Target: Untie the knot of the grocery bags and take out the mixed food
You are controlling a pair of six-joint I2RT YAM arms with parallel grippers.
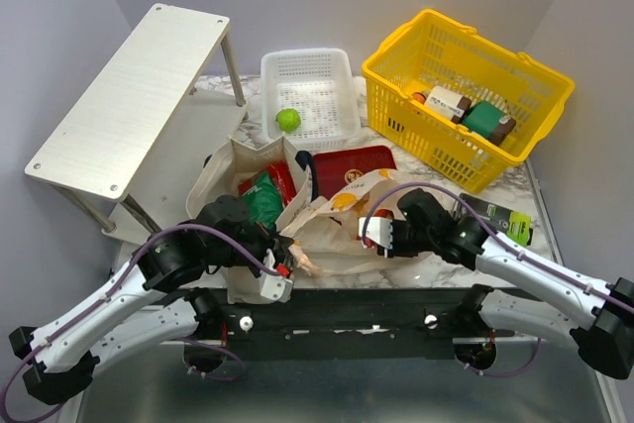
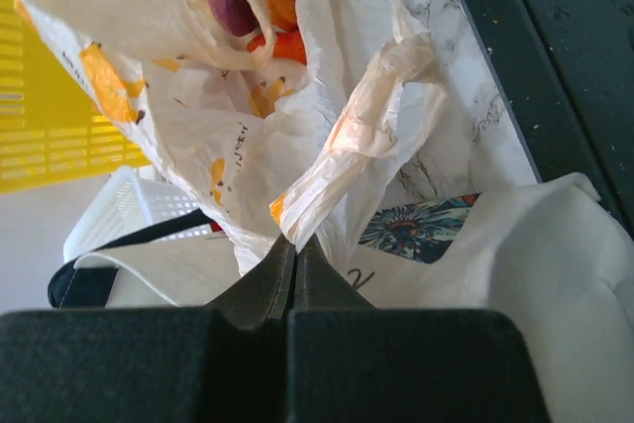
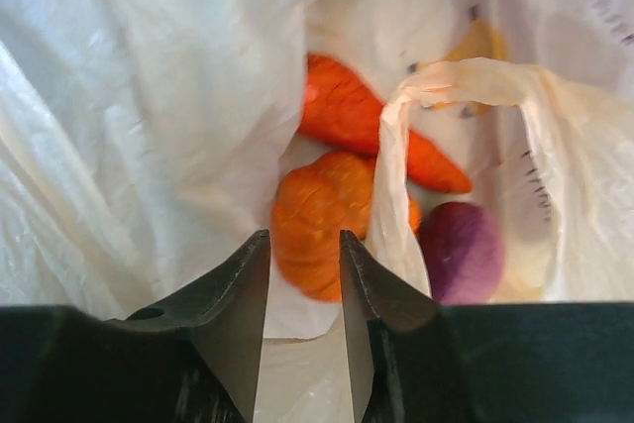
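Where the two arms meet over the middle of the worktop (image 2: pixel 466 86), the thin plastic bag (image 1: pixel 337 225) lies with its mouth open. It touches the canvas tote (image 1: pixel 230 167), which stands on its left.

Left gripper (image 2: pixel 295 245): closed, pinching the end of a twisted handle strip (image 2: pixel 367 126) of the plastic bag. The strip runs from the fingertips up to the bag's rim, over a corner of the tote.

Right gripper (image 3: pixel 302 245): jaws a narrow gap apart, held at the bag's mouth and looking in. Nothing is seen clamped between them. A looped bag handle (image 3: pixel 396 146) stands just right of the gripper.

Contents seen inside the plastic bag:
- orange (image 3: pixel 317 215) bell pepper, directly beyond the right gripper's fingertips
- carrot (image 3: pixel 347 116), lying against the far side of the pepper
- purple onion (image 3: pixel 461 250), beside the pepper, partly behind the looped handle

A green snack bag (image 1: pixel 264 200) shows in the mouth of the tote. A green apple (image 1: pixel 287 119) sits in the white basket (image 1: pixel 332 66) at the back of the worktop, well apart from both bags. The yellow basket (image 1: pixel 396 61) stands at the back right and holds boxes.
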